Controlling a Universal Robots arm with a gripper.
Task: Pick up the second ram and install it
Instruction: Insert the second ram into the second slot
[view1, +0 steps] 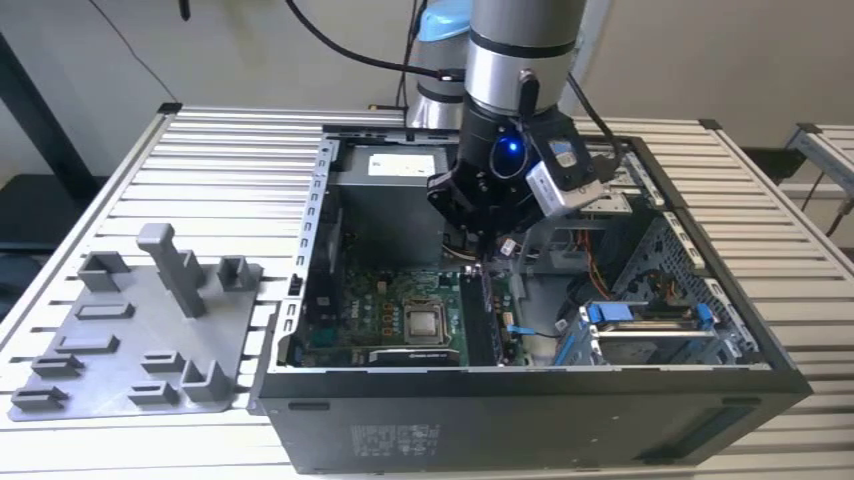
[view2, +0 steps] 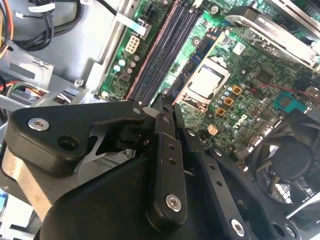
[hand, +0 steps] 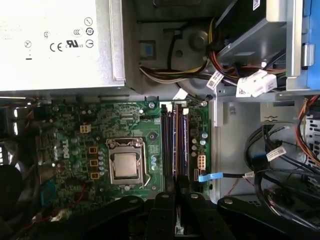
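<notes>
Slatted aluminium bench (view1: 214, 180) carries an open black desktop computer case (view1: 534, 420), with the single arm's wrist inside it. Landmark for all positions: the square silver processor chip (hand: 125, 167) on the wide green motherboard (hand: 75, 145).

Tool: the black two-finger gripper (hand: 178, 197) hangs just beside the processor chip, over the bank of long black memory slots (hand: 167, 145). That bank runs parallel to the chip's nearest edge. In the exterior view the bank lies to the exterior view's right of the chip, and the gripper (view1: 501, 245) is above it.

Task item: a long, thin, flat dark memory stick, taken as the second ram (hand: 180, 145), is held on edge above the slot bank. Its long axis is parallel to the slots and to that chip edge. One end runs straight into the narrow gap at the gripper's tip, so stick and tool share one line. No sideways offset is visible.

Gripper state: fingers (hand: 165, 205) are drawn close, pinching the stick by its two flat faces, as far as the first wrist view shows. In the second wrist view the gripper (view2: 172, 117) tip sits over the same bank, beside the chip.

Judgement: the stick is aligned with its slot. It is not yet seated.

The grey plastic fixture tray with a tall post (view1: 174, 270) is well apart from the processor chip, outside the case.
</notes>
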